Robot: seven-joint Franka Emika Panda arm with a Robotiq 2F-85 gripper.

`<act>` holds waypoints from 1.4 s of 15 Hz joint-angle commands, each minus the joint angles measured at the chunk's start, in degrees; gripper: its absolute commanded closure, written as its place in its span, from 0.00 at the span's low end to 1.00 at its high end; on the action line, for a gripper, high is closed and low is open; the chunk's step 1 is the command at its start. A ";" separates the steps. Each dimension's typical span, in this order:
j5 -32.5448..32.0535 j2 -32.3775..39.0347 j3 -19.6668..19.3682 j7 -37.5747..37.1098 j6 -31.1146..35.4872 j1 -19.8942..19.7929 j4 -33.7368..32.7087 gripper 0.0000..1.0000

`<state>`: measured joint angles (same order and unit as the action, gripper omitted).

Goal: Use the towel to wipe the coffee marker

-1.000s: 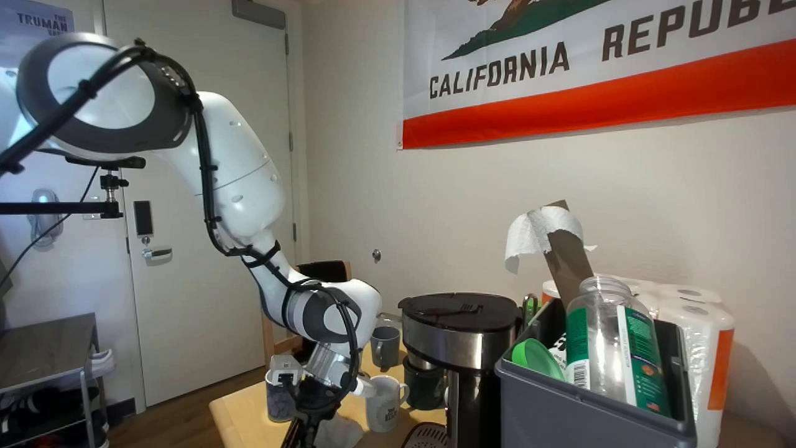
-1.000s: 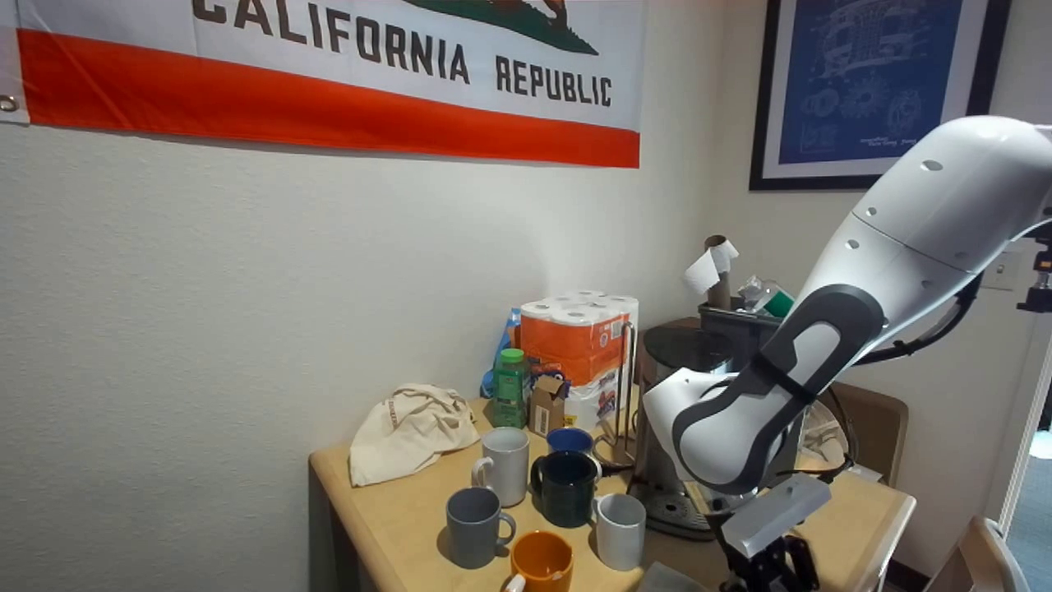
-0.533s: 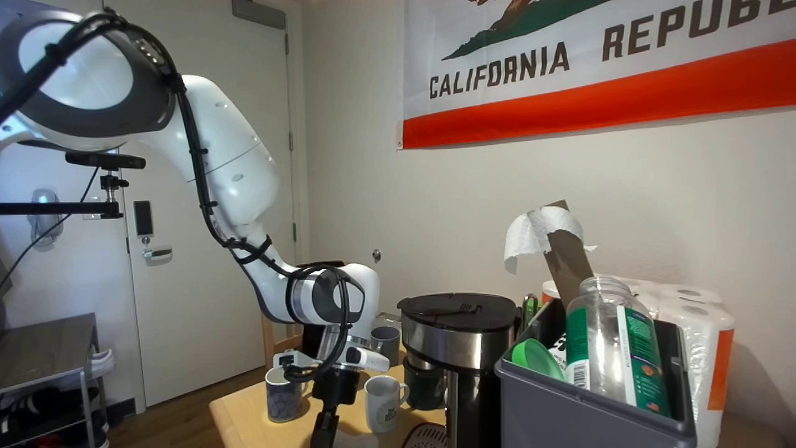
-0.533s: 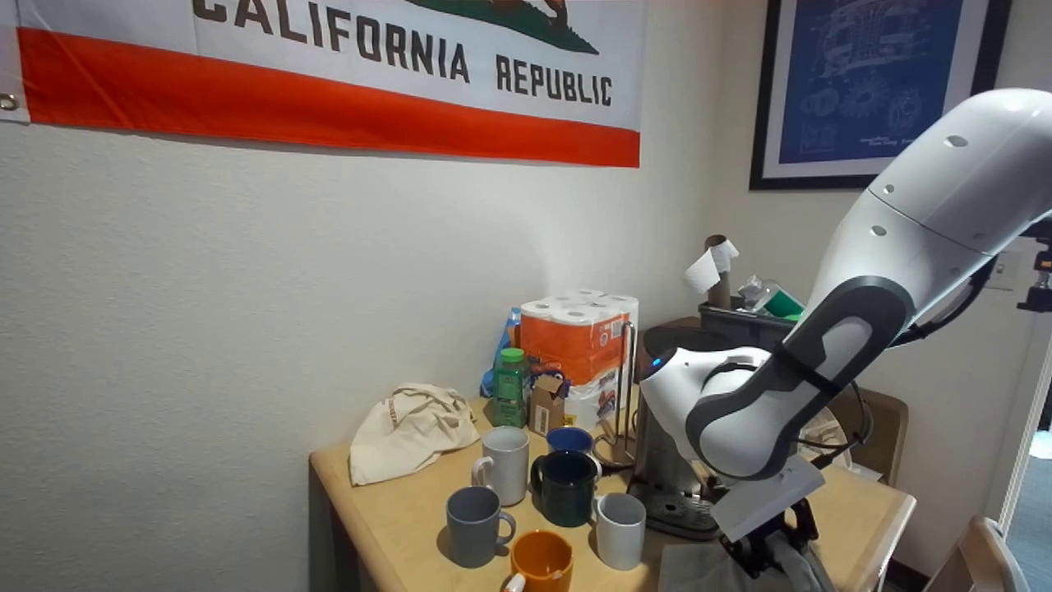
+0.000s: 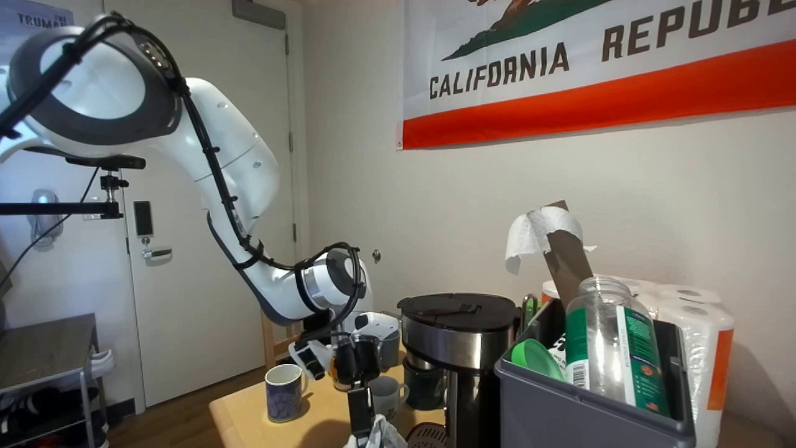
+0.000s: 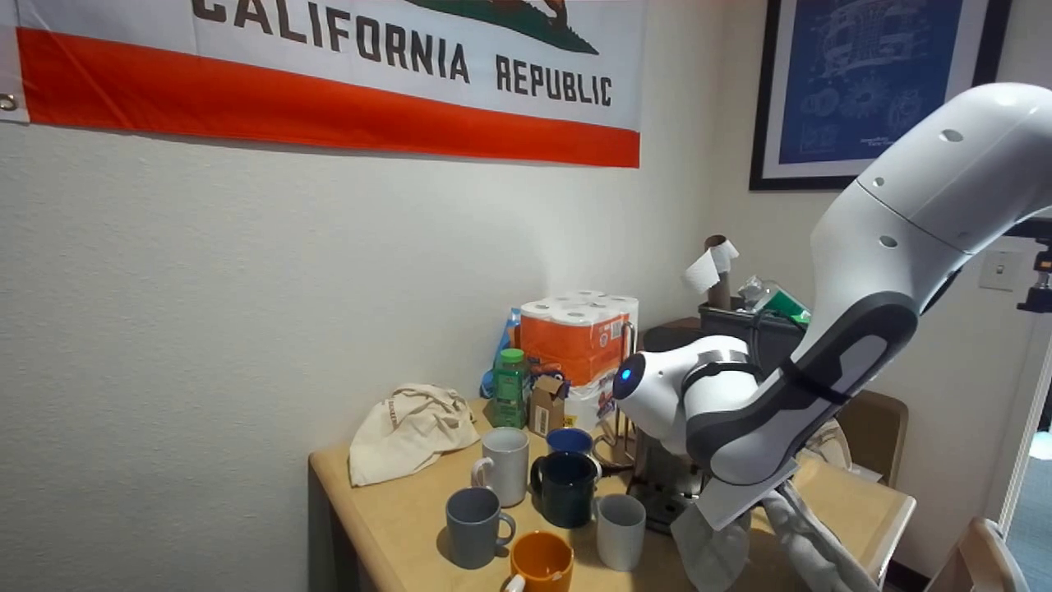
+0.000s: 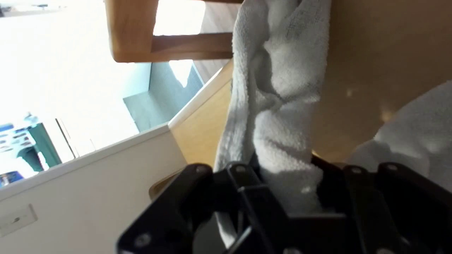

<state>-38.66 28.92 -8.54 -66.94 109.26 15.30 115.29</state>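
The grey-white towel is bunched between the fingers of my gripper (image 7: 282, 176). The towel (image 7: 289, 63) hangs out past the fingertips in the wrist view, and another fold shows at the right. In an exterior view the gripper (image 5: 362, 414) points down just left of the coffee maker (image 5: 460, 326), with part of the towel (image 5: 380, 432) below it at the frame's bottom edge. In an exterior view the towel (image 6: 713, 549) hangs in two lengths under the wrist, and the arm hides the fingers and much of the coffee maker (image 6: 657, 485). I cannot tell whether the towel touches the coffee maker.
Several mugs stand near the coffee maker: a white mug (image 6: 620, 532), an orange mug (image 6: 542, 561), a dark mug (image 6: 567, 491) and a grey mug (image 6: 474, 528). A patterned mug (image 5: 284, 395) stands left of the gripper. A grey bin (image 5: 591, 410) sits beside the coffee maker.
The gripper has moved toward the coffee maker, and the wrist has turned. The towel, which lay partly spread on the table, is now lifted and hangs from the gripper.
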 commanded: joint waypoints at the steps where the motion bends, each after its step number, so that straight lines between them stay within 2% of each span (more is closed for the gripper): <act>1: -7.12 5.29 2.03 -1.55 -10.66 1.96 -9.20 0.95; 5: -15.80 11.90 4.57 0.77 -19.42 2.79 -17.54 0.95; 11: -24.13 18.25 7.13 3.27 -23.41 2.36 -23.24 0.95; 13: -25.34 19.12 8.01 5.34 -22.52 1.67 -23.46 0.95; 21: -25.53 18.47 11.05 13.83 -11.20 -2.35 -21.98 0.95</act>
<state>-63.52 48.04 1.38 -56.94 94.74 14.77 93.41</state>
